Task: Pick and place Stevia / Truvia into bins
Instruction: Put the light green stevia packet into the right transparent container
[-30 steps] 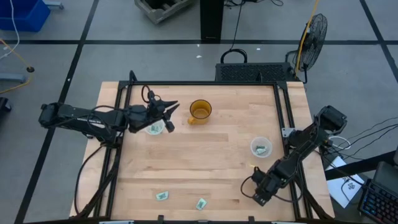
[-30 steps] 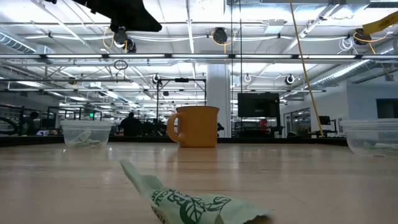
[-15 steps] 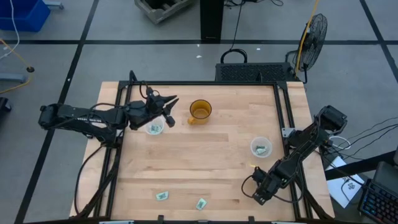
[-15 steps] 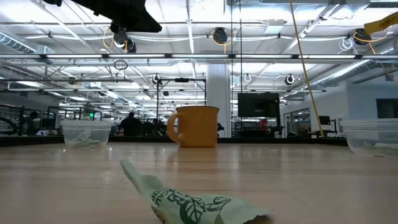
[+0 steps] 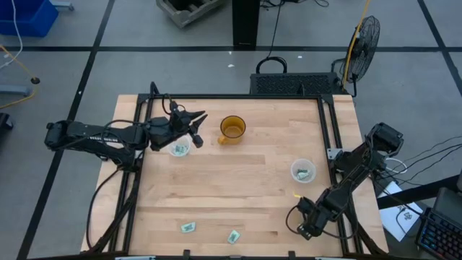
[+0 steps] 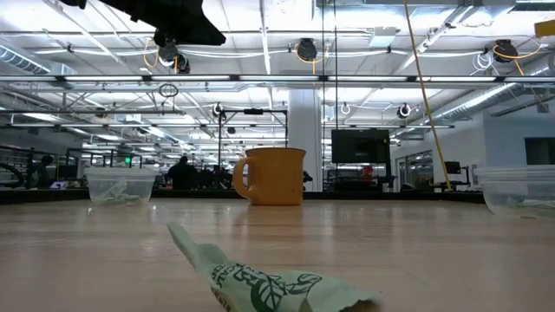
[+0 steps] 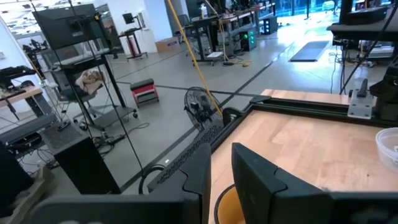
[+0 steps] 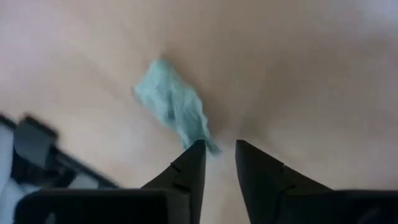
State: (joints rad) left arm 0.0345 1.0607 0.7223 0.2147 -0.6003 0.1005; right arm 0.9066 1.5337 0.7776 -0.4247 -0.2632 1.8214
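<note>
My right gripper (image 8: 219,149) points steeply down at the table's near right (image 5: 303,230). Its fingers stand narrowly apart at one end of a pale green, crumpled Stevia sachet (image 8: 174,109), which lies flat on the wood. Two more sachets (image 5: 188,227) (image 5: 233,236) lie by the near edge; one shows close up in the low view (image 6: 260,286). One clear cup (image 5: 178,149) sits at the far left and the other (image 5: 303,172) at the right, each with a sachet inside. My left gripper (image 5: 198,128) hovers level above the left cup, with a slim empty gap between its fingers (image 7: 219,163). My right gripper comes from above, slanting down. The sachet's near end (image 8: 208,144) lies at the inner tip of one finger (image 8: 196,158); whether it touches I cannot tell. The other finger (image 8: 249,158) stands clear of it, with bare table in the gap. The sachet rests on the table.
An amber mug (image 5: 232,128) with a handle stands at the far middle, just right of my left gripper. A tiny yellowish bit is part of my right gripper. Black rails (image 5: 332,137) edge the table's sides.
</note>
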